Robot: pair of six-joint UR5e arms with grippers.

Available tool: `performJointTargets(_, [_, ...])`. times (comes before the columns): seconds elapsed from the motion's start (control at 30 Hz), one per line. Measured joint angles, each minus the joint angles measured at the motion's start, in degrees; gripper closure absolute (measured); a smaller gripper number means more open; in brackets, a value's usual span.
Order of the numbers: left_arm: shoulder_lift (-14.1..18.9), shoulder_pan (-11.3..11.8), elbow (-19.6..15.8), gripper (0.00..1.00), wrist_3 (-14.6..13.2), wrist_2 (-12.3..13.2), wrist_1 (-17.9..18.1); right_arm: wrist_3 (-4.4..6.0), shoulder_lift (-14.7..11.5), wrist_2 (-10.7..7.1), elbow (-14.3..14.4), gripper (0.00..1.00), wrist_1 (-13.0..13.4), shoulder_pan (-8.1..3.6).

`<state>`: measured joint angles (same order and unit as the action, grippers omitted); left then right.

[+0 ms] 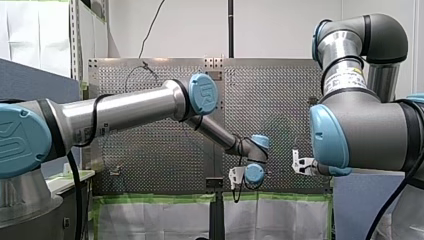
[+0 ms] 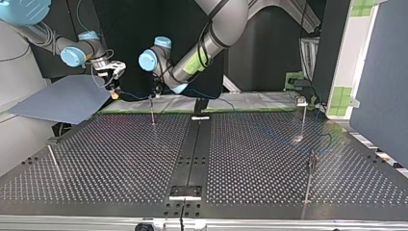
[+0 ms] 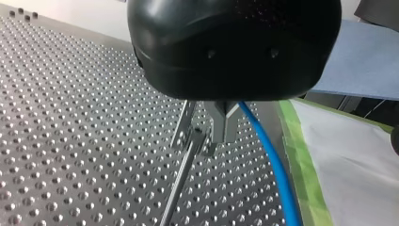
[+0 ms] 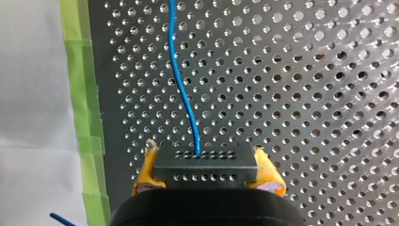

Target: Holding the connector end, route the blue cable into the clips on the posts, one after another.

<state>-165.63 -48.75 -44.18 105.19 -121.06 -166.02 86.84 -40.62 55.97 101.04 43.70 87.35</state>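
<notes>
My right gripper [image 4: 207,173] clamps the grey connector [image 4: 205,165] between yellow pads [image 4: 143,172]. The blue cable [image 4: 181,89] runs ahead toward a post [image 3: 177,186] (beneath my left gripper [image 3: 205,127], grip unclear). Best to hold gentle tension while lowering it in.

Dark perforated metal bench [image 4: 306,94] with a dull sheen, smooth glossy blue plastic-sheathed cable [image 4: 181,89], matt grey connector block [image 4: 205,167], worn yellow rubbery pads [image 4: 147,165], matt green paper tape [image 4: 82,94], thin brushed-metal post [image 3: 179,183].

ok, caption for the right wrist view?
My right pincer clamps the grey connector between yellow pads, blue cable running ahead over the perforated table.
</notes>
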Motion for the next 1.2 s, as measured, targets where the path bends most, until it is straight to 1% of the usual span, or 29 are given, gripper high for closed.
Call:
performJointTargets(0.2, [-0.3, 1.5, 0.0, 1.00, 0.0, 1.8, 0.1, 1.03, 0.0, -0.06, 0.0, 1.00, 0.8, -0.17])
performJointTargets(0.43, [-1.9, 2.6, 0.0, 1.00, 0.2, 4.3, 0.3, 1.94, 0.0, -0.06, -0.1, 1.00, 1.4, -0.34])
performJointTargets(0.97, [-2.3, 4.8, 0.0, 1.00, 0.7, 7.9, 1.4, 3.54, 0.2, 0.01, -0.2, 1.00, 3.0, -0.42])
performJointTargets(1.1, [-2.3, 5.1, 0.0, 1.00, 0.7, 8.7, 1.6, 4.50, 0.7, 0.14, -0.3, 1.00, 4.0, -0.43])
performJointTargets(1.2, [-2.3, 5.2, 0.0, 1.00, 0.7, 8.9, 2.0, 4.74, 1.4, 0.27, -0.5, 1.00, 4.4, -0.30])
